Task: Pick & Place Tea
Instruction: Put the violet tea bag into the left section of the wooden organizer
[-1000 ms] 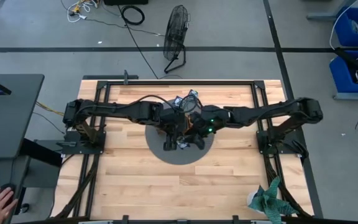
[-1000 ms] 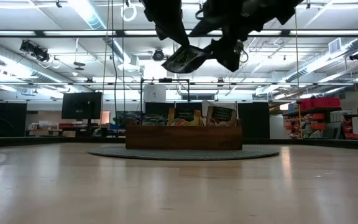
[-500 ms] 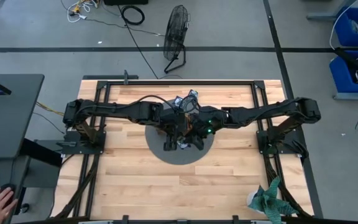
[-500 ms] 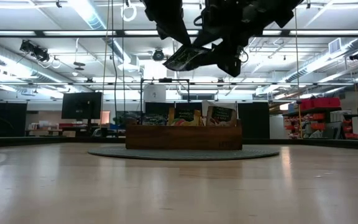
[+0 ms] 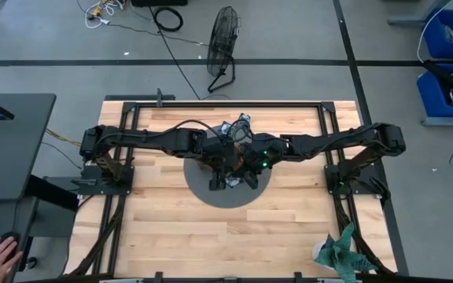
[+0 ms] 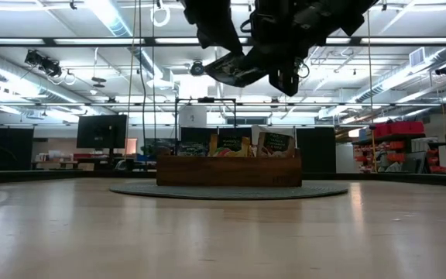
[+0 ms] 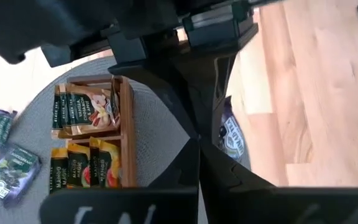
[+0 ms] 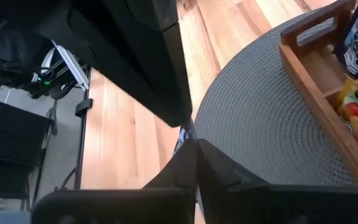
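right gripper (image 8: 196,140): clenched on tea bag (image 6: 235,71) | left gripper (image 7: 199,142): clenched on the same bag's other edge | bag: between my tips, tilted | tray (image 6: 228,172): straight below both grippers

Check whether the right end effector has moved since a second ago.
Yes. In the low view the right end effector has shifted slightly down over the wooden tray and shut on the tea bag.
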`<state>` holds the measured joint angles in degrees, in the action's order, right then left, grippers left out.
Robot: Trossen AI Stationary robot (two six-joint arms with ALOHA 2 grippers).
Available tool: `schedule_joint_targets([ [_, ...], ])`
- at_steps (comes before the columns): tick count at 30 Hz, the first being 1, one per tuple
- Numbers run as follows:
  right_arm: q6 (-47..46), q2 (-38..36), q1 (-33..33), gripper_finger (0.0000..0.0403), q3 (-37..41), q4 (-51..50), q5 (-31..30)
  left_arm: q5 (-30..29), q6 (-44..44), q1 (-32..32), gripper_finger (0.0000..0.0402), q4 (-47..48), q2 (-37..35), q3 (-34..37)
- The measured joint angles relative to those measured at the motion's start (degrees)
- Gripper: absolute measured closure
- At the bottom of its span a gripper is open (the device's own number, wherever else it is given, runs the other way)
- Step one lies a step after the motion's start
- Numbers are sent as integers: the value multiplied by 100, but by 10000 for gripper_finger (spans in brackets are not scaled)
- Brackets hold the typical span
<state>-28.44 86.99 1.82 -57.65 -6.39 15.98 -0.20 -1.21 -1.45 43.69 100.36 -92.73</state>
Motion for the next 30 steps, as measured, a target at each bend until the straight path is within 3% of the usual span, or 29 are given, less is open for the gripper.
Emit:
schedule_joint_targets([
  [9, 389, -540, 7, 401, 4, -430, -374, -18, 574, 2, 352, -481, -423, 7],
  [18, 701, -1583, 40, 402, 2, -531, -1113, -552, 850, 79, 301, -993, -1344, 2],
  [30, 1558, -2209, -157, 403, -3, 284, -2058, -662, 1114, 295, 211, -1334, -1835, 37],
])
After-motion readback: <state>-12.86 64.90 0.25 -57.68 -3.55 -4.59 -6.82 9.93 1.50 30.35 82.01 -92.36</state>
